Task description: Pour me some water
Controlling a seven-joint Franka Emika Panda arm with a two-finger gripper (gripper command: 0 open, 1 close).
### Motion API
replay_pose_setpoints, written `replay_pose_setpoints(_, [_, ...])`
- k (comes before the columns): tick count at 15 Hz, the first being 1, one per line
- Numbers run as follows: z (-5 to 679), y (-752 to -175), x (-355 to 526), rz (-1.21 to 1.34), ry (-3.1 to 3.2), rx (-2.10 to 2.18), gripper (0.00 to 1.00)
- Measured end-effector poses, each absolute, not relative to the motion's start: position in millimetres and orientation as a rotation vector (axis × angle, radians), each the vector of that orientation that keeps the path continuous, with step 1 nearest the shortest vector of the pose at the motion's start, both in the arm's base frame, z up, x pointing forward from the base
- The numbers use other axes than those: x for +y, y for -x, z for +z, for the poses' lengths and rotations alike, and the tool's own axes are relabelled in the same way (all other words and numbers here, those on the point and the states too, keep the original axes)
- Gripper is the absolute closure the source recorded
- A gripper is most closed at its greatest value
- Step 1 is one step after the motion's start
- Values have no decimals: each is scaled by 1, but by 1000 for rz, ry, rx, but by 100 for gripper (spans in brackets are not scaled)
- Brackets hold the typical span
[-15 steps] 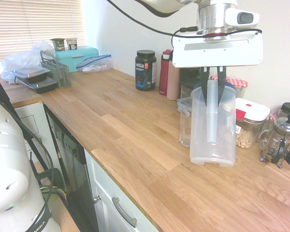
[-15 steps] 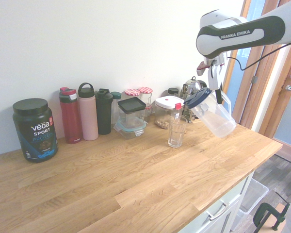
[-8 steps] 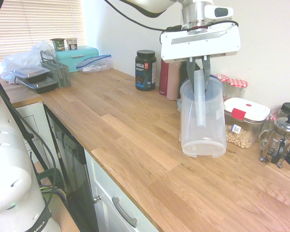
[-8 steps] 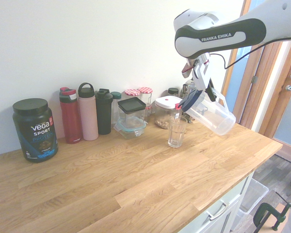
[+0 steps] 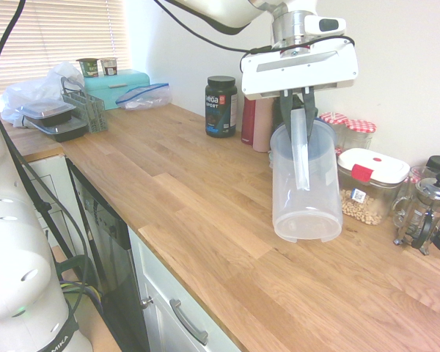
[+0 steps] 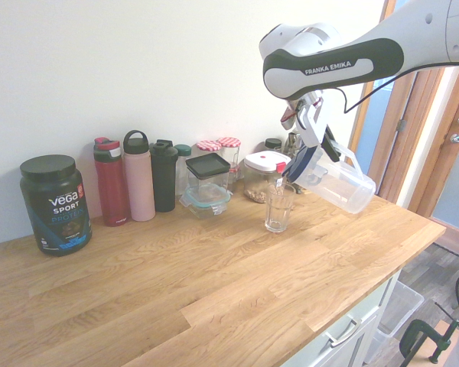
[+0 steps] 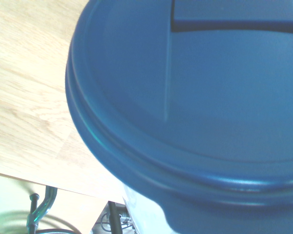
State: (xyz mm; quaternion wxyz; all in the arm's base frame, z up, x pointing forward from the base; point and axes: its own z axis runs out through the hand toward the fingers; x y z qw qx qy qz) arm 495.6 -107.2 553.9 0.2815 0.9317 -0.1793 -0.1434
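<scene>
A clear plastic pitcher (image 6: 335, 181) with a blue lid (image 7: 195, 107) is tilting, spout over the empty drinking glass (image 6: 278, 208) standing upright on the counter.

The jug (image 6: 338, 182) was clear plastic with a dark blue lid (image 7: 195, 107). The glass (image 6: 278, 208) was clear. The bench (image 5: 205, 198) was pale oak in plank strips. A black tub (image 6: 54, 204) bore white and red print. One bottle (image 6: 112, 182) was red, another (image 6: 139, 177) pink. The arm (image 6: 344, 53) was white with a dark band.

Both exterior views face the gripper (image 5: 299, 110) from opposite ends of the wooden counter (image 5: 205, 198); the wrist view hangs just above the pitcher's blue plastic lid (image 7: 195, 97)
</scene>
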Motion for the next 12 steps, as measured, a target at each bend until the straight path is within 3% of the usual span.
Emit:
replay_pose_setpoints(3, [570,-479,-113,-336,-2509,-502,100])
replay_pose_setpoints(7, [603,-411,-156,-121,-2642,-565,100])
replay_pose_setpoints(12, [582,-372,-202,144,-2848,-782,100])
